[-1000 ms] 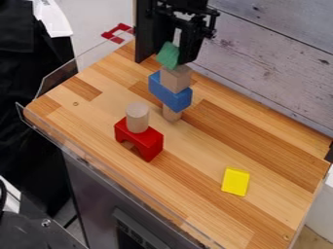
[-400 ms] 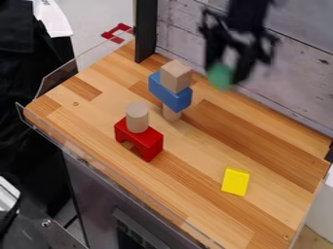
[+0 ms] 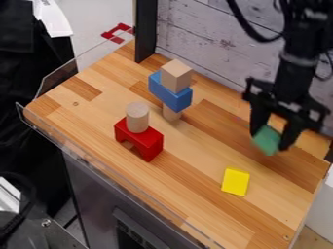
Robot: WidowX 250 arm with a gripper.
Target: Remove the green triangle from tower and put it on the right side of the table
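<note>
Wooden tabletop (image 3: 201, 165), one three-block tower (image 3: 170, 96), one two-block stack (image 3: 148, 138), one yellow block (image 3: 235, 182), gripper (image 3: 270, 141) tight around one green triangle (image 3: 265, 140)

This looks like a robotics lab: a black jointed robot arm (image 3: 296, 73) hangs over a striped light-and-dark wooden tabletop (image 3: 201, 160), with black cable (image 3: 242, 20) looping beside it. A tower of plain and blue toy blocks (image 3: 170, 92) stands on the top, a clear plastic guard (image 3: 58, 78) edges it, and a grey cabinet (image 3: 98, 194) sits beneath.
</note>
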